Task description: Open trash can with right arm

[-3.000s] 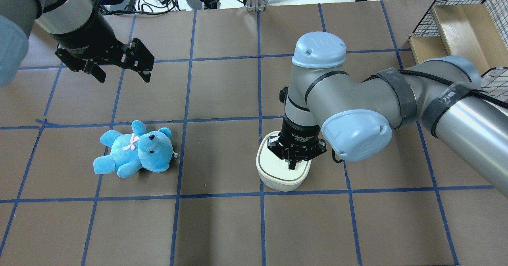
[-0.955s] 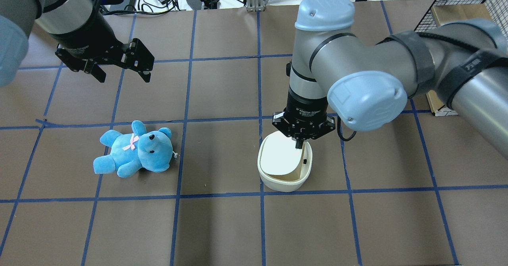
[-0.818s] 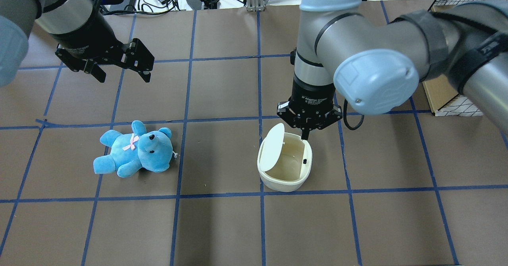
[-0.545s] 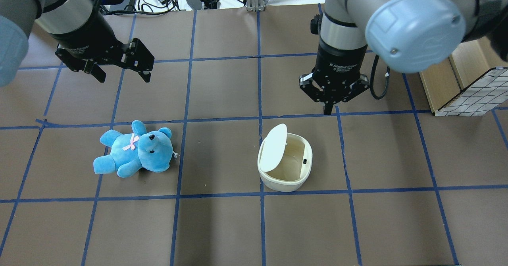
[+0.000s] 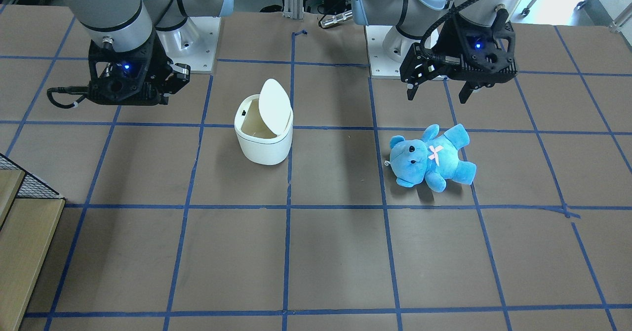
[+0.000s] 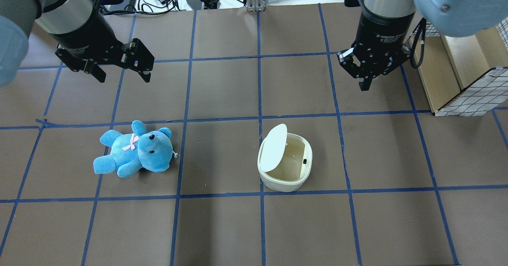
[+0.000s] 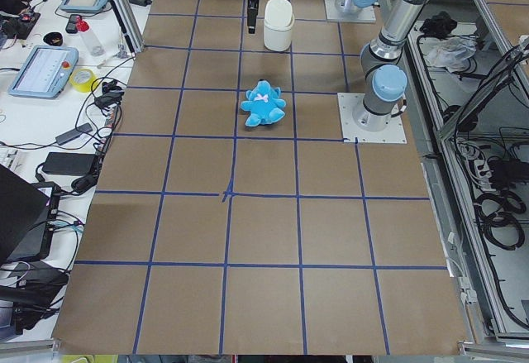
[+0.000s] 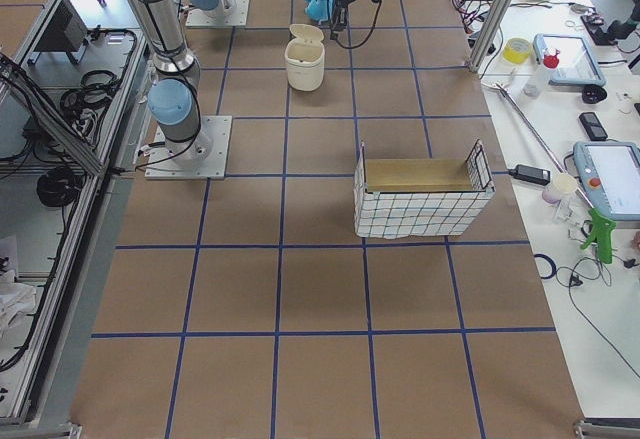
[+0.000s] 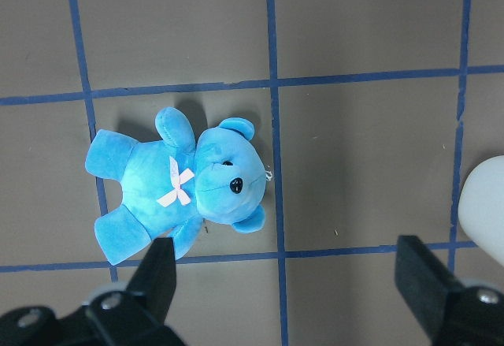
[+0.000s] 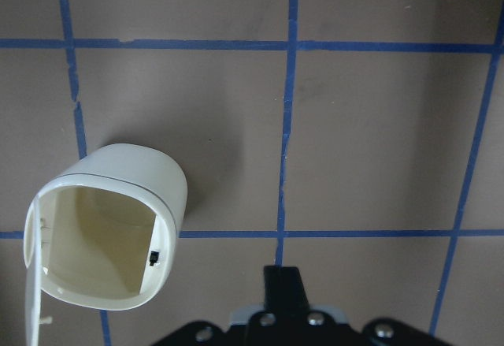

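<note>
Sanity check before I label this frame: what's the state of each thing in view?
trash can: upright, nothing seen inside.
lid: flipped open, standing up.
right gripper: shut, empty, clear of the can.
left gripper: open, empty.
blue bear: lying face up, nothing touching it.

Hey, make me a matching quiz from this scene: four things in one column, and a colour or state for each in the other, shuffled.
Column one:
1. trash can
2. plush bear
3. left claw
4. right claw

Column two:
A. shut, holding nothing
B. blue, lying on its back
C. white, flipped open
D. open, holding nothing

Pairs: 1-C, 2-B, 3-D, 4-A.
</note>
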Tool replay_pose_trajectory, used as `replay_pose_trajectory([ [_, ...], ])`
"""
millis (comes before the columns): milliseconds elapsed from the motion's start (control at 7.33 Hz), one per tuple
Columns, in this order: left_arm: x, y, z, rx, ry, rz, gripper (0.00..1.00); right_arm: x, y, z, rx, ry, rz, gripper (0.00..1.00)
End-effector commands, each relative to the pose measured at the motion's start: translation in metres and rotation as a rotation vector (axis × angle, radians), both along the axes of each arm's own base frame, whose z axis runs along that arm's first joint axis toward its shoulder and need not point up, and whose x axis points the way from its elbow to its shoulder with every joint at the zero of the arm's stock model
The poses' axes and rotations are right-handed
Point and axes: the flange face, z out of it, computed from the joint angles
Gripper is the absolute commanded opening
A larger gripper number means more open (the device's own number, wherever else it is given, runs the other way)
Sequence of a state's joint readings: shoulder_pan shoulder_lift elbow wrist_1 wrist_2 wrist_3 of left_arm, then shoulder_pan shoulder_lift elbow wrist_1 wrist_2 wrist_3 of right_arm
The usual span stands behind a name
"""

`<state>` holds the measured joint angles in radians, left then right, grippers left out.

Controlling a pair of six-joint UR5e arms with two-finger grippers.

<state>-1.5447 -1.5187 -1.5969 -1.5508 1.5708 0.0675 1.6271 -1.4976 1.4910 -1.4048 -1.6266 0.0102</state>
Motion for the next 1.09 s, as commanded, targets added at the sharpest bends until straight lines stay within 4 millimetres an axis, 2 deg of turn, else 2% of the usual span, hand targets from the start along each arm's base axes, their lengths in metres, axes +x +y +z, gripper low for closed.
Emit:
replay_pose_trajectory([
  [0, 0.000, 0.000, 0.000, 0.000, 0.000, 0.000, 1.00, -0.022, -0.008, 0.007, -0.013, 0.004, 0.018, 0.00],
  [136, 0.000, 0.000, 0.000, 0.000, 0.000, 0.000, 1.00, -0.034, -0.012, 0.009, -0.016, -0.004, 0.020, 0.00],
  [545, 0.000, 0.000, 0.000, 0.000, 0.000, 0.000, 1.00, -0.031, -0.022, 0.042, -0.147, -0.030, 0.004, 0.00],
  [682, 0.000, 0.000, 0.000, 0.000, 0.000, 0.000, 1.00, -0.024, -0.025, 0.042, -0.173, -0.072, -0.017, 0.00],
  [955, 0.000, 0.000, 0.000, 0.000, 0.000, 0.000, 1.00, -0.016, -0.014, 0.034, -0.096, -0.141, -0.056, 0.00],
])
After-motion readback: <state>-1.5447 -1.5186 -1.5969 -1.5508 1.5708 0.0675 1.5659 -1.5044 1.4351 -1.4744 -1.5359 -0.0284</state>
